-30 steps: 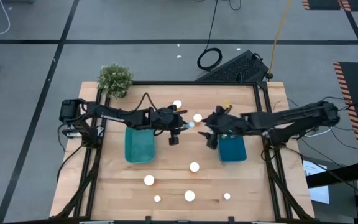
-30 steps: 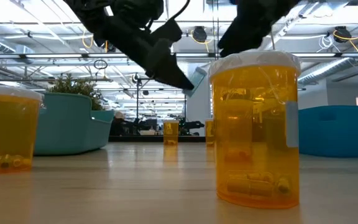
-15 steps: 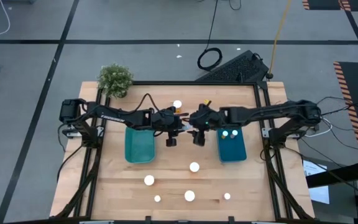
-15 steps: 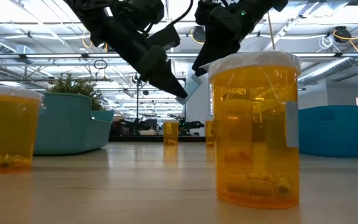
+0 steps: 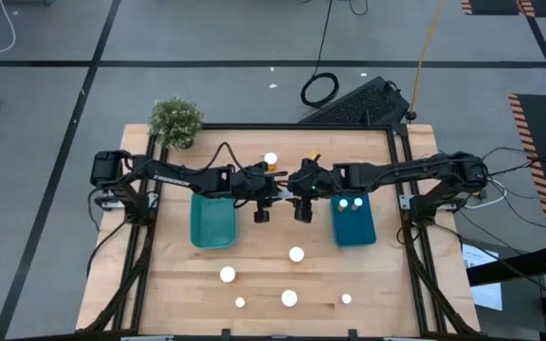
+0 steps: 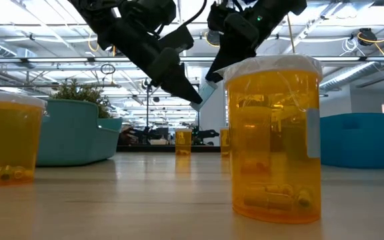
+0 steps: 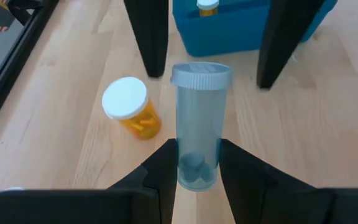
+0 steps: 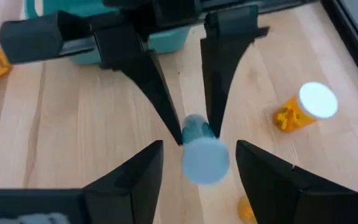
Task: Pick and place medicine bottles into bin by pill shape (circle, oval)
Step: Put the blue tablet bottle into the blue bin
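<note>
Pale blue bottle (image 7: 196, 124) clamped in left hand (image 7: 194, 168); right hand (image 8: 197, 163) spread around cap.

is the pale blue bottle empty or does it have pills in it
Not empty: the pale blue bottle, held in the left claw, shows a few pills at its base.

left gripper (image 7: 198, 163) clamped on pale blue bottle (image 7: 198, 124), round pills at its bottom | right gripper (image 7: 215, 46) fingers apart either side of its cap | amber bottle (image 7: 132, 113) standing on table (image 7: 61, 112) | blue bin (image 7: 241, 28) behind
</note>
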Robot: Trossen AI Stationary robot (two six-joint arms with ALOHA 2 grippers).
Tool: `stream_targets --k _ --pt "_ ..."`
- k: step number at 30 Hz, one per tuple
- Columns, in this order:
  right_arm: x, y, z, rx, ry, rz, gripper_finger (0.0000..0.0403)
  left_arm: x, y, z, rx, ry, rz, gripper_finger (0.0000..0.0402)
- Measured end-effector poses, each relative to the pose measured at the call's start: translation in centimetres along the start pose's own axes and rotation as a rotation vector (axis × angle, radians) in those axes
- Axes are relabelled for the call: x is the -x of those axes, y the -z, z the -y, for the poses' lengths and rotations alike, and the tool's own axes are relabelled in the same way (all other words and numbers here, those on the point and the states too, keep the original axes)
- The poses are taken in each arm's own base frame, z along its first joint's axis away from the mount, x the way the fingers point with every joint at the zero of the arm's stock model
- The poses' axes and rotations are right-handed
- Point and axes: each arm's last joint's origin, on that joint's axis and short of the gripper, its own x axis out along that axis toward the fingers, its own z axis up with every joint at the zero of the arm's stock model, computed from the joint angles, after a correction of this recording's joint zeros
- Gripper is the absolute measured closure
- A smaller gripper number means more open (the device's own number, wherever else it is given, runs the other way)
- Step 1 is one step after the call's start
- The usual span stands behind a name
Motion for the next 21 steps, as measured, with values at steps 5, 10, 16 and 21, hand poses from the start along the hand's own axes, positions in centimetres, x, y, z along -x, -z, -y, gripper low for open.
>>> stream_targets --k 5,10,16,21 --pt "-0.30 -0.02 -0.04 -0.001 0.000 0.005 0.0230 0.00 0.00 0.00 0.000 0.002 0.000 0.0286" --pt "-0.31 -0.04 -0.04 -0.001 0.000 0.007 0.0261 0.00 0.00 0.03 -0.001 0.005 0.000 0.0286" --pt "-0.31 -0.03 -0.04 -0.001 0.000 0.007 0.0295 0.00 0.00 0.03 -0.001 0.006 0.000 0.0286" --pt "-0.31 -0.03 -0.04 -0.002 0.001 0.006 0.0291 0.00 -0.01 0.03 -0.001 0.005 0.002 0.0286"
